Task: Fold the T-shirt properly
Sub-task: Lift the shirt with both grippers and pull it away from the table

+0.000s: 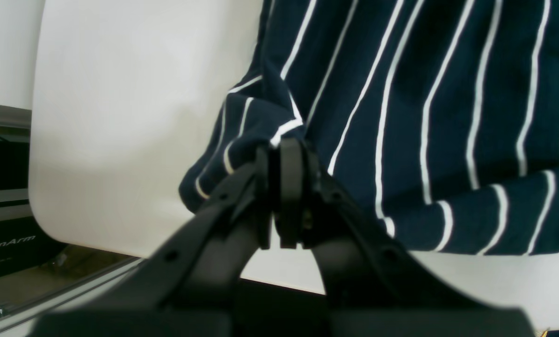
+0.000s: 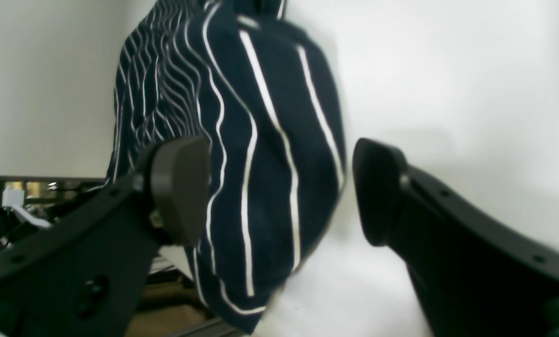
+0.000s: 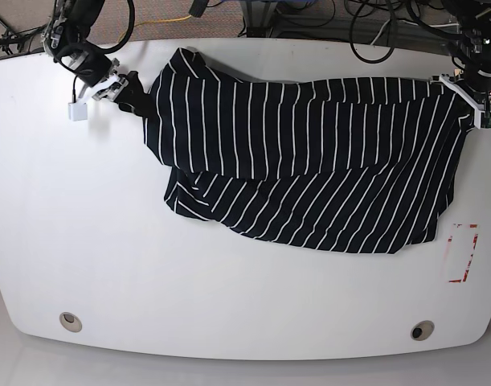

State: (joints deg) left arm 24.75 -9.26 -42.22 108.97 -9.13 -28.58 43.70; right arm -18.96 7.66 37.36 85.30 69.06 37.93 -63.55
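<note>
The dark navy T-shirt (image 3: 309,161) with thin white stripes lies crumpled across the white table (image 3: 84,241), partly doubled over itself. My left gripper (image 1: 279,154) is shut on a bunched edge of the T-shirt (image 1: 424,117); in the base view it (image 3: 460,92) is at the shirt's far right corner. My right gripper (image 2: 279,192) is open, with a fold of the T-shirt (image 2: 260,140) between its fingers, touching the left pad (image 2: 178,187) and apart from the right pad. In the base view it (image 3: 132,90) is at the shirt's far left corner.
A red-outlined mark (image 3: 460,252) lies on the table near its right edge. Two round holes (image 3: 69,320) (image 3: 422,330) sit near the front edge. Cables run behind the table's far edge (image 3: 309,16). The table's edge and a dark box (image 1: 8,248) show left in the left wrist view.
</note>
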